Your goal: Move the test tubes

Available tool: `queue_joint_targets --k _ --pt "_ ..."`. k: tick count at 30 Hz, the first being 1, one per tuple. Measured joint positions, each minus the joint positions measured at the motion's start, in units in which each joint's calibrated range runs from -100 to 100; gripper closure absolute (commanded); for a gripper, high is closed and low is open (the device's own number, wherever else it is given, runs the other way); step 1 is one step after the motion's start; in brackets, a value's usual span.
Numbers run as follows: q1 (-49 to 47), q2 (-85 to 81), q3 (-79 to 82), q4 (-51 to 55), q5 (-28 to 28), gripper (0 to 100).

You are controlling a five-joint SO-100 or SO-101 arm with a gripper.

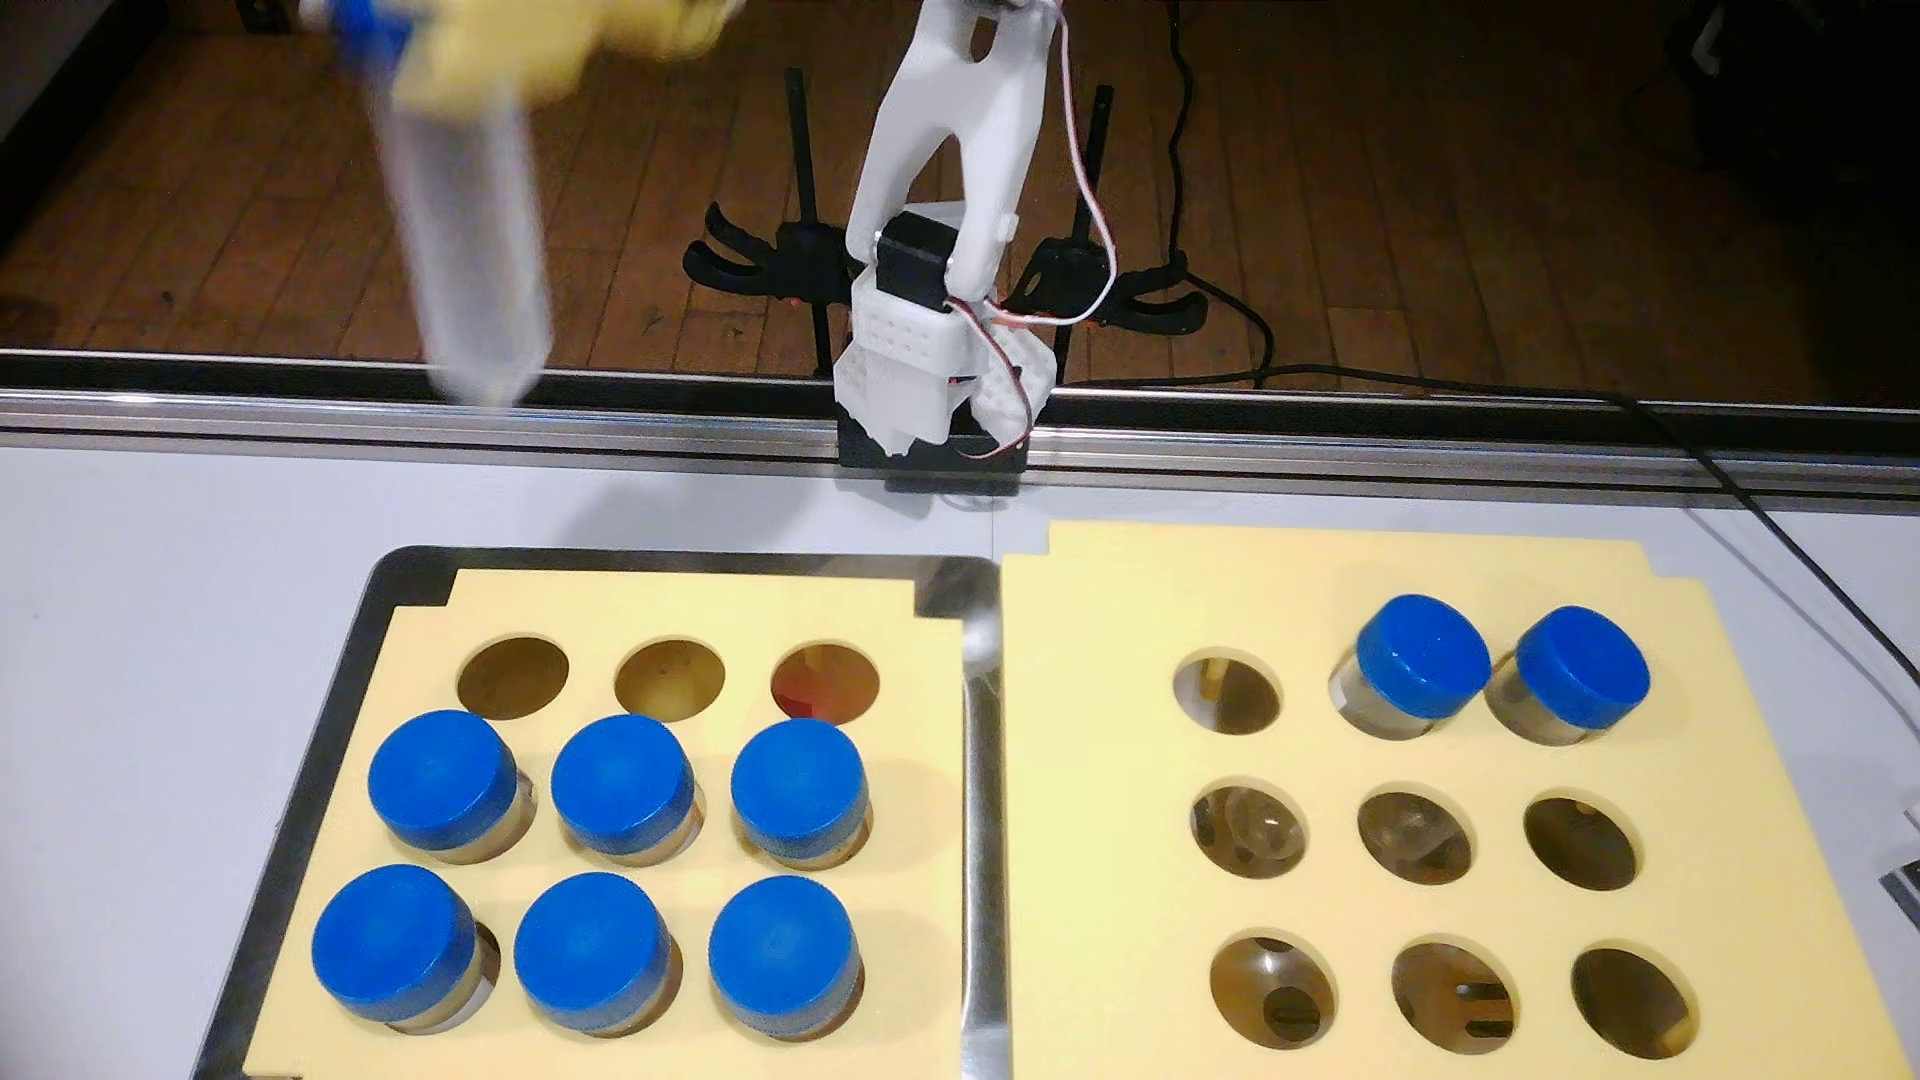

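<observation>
We see the table (156, 623) bearing two foam racks: the left rack (665, 613) on a metal tray (982, 831) holds six test tubes (621, 781); the right rack (1299, 582) holds two (1423, 656). High at the top left edge of the fixed view, the blurred gripper (436, 47) clamps one long clear tube (468, 239) at its blue cap, hanging well above everything.

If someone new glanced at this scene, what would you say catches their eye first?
Probably the blurred lifted tube at upper left, blue-capped and held in the gripper at the frame's top edge. Next, six blue-capped tubes fill the left rack, while two tubes stand in the right rack's back row.
</observation>
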Motion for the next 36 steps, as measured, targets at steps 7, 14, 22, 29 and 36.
queue_joint_targets --k 7,14,22,29,36 --pt "-14.7 -4.7 3.6 0.1 -5.5 90" --pt "-27.8 -11.4 21.7 -6.6 -6.7 90" --pt "-35.3 -11.6 31.9 -15.5 -7.2 90" --pt "-36.4 -11.6 35.2 -18.3 -8.3 90" --pt "-37.0 -3.8 35.2 -21.8 -7.9 90"
